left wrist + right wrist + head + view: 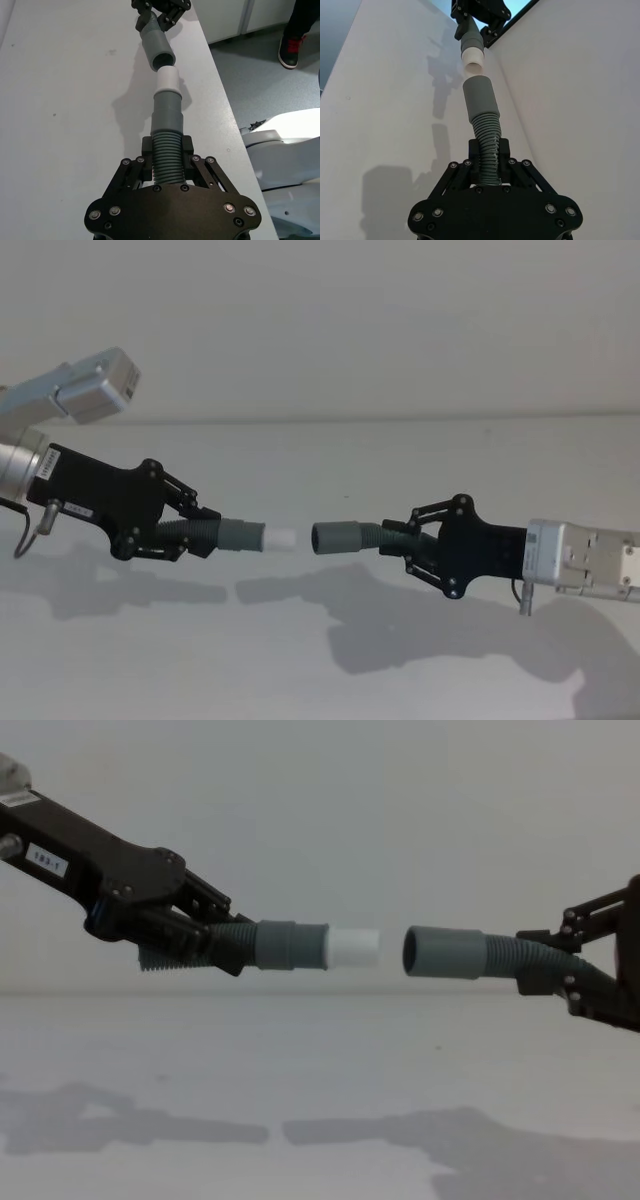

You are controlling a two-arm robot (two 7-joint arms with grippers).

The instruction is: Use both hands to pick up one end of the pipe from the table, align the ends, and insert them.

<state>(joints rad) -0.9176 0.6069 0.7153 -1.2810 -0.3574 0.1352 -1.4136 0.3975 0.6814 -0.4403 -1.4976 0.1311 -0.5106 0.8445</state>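
My left gripper (195,530) is shut on the ribbed part of one pipe piece (215,535), held in the air above the table (320,660). Its grey cuff ends in a white tip (281,538) that points right. My right gripper (408,538) is shut on the ribbed part of the other pipe piece (375,536), whose wider grey cuff (335,537) shows a dark mouth facing left. The two ends face each other with a small gap between them, nearly level in the chest view: white tip (354,948), open cuff (445,952). The left wrist view shows the white tip (167,80) just short of the mouth (164,61).
The table's edge (220,95) runs beside both pipes, with floor, a white robot base (285,150) and a person's shoe (291,49) beyond it. Shadows of both arms fall on the table below.
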